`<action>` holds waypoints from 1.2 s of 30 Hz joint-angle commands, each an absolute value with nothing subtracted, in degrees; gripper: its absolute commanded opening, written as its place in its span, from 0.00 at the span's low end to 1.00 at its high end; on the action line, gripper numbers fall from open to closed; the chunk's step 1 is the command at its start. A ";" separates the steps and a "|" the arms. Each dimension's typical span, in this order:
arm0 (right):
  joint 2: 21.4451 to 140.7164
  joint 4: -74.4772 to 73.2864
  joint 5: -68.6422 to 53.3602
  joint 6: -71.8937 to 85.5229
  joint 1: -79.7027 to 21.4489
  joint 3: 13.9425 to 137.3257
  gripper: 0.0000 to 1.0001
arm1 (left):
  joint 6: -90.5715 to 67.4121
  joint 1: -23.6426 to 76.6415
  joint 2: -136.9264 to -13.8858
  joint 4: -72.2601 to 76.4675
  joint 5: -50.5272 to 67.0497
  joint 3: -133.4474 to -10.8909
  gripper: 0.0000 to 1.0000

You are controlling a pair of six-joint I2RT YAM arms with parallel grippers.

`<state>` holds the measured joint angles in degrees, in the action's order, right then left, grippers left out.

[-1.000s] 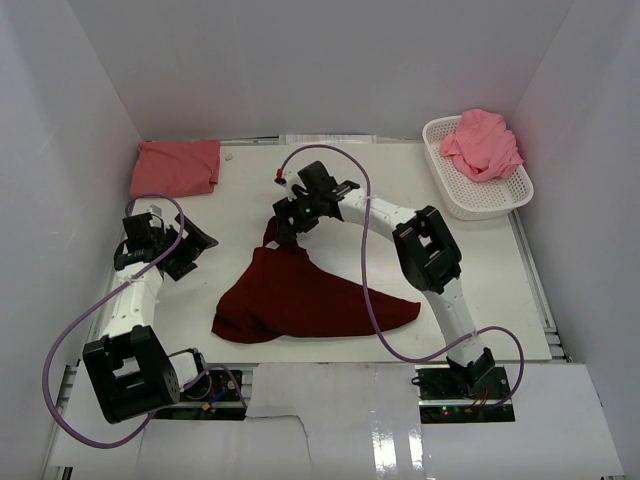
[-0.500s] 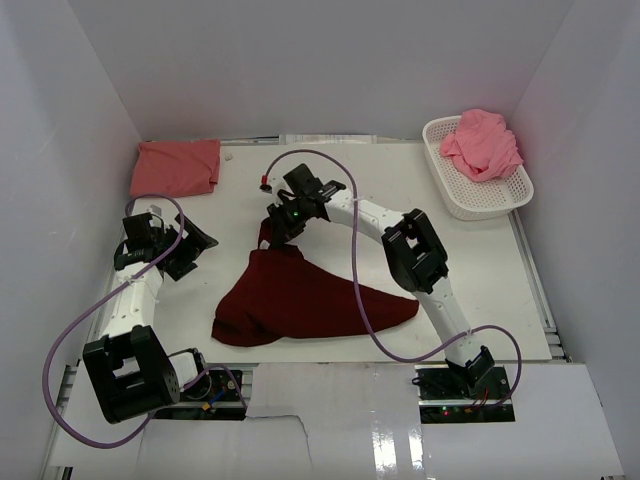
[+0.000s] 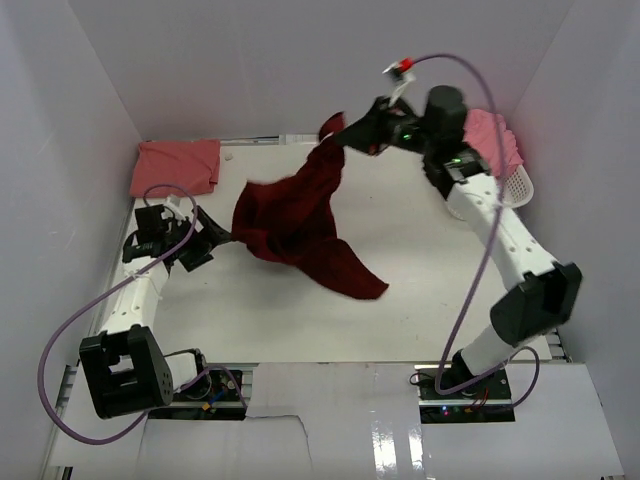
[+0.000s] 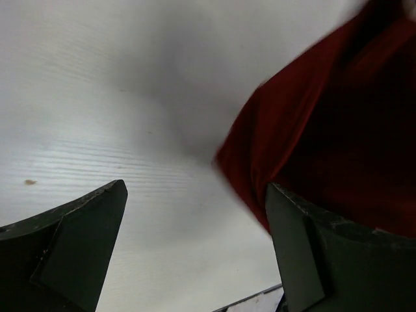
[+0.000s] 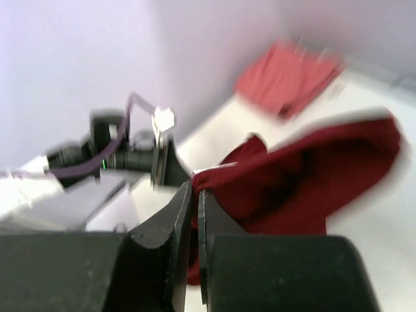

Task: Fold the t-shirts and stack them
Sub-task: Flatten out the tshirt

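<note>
My right gripper (image 3: pixel 342 132) is raised high over the back of the table and shut on an edge of the dark maroon t-shirt (image 3: pixel 295 215). The cloth hangs from it, trailing down to the left and front. In the right wrist view the jaws (image 5: pixel 194 195) pinch the maroon hem (image 5: pixel 305 182). My left gripper (image 3: pixel 215 238) stands open just left of the hanging shirt's lower left edge. From the left wrist the maroon cloth (image 4: pixel 338 123) shows beside the right finger (image 4: pixel 305 253), with nothing between the fingers. A folded salmon t-shirt (image 3: pixel 176 166) lies at the back left.
A white perforated basket (image 3: pixel 520 185) stands at the back right and holds a crumpled lighter pink t-shirt (image 3: pixel 492 135), partly hidden by my right arm. White walls close in the table on three sides. The folded salmon shirt (image 5: pixel 289 78) also shows in the right wrist view.
The right gripper shut on the maroon shirt and swung it up and toward the back right, lifting most of it off the table. The left gripper shifted slightly right toward the cloth.
</note>
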<state>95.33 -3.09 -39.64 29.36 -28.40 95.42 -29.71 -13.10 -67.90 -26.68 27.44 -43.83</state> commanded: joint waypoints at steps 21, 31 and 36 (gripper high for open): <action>87.98 -5.96 -50.53 39.02 -35.33 98.51 0.08 | -39.37 12.42 -69.53 -27.50 5.28 -54.58 0.98; 74.81 -9.57 -56.43 38.41 -23.30 91.34 0.08 | -40.78 -4.04 -66.71 -26.72 14.24 -51.86 0.98; 70.05 -31.69 -45.04 22.46 -17.06 75.20 0.08 | -40.34 -4.04 -67.50 -26.10 15.03 -51.68 0.98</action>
<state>69.25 -15.86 -51.46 32.69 -18.74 83.55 -40.40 -4.23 -68.58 -26.59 13.74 -52.10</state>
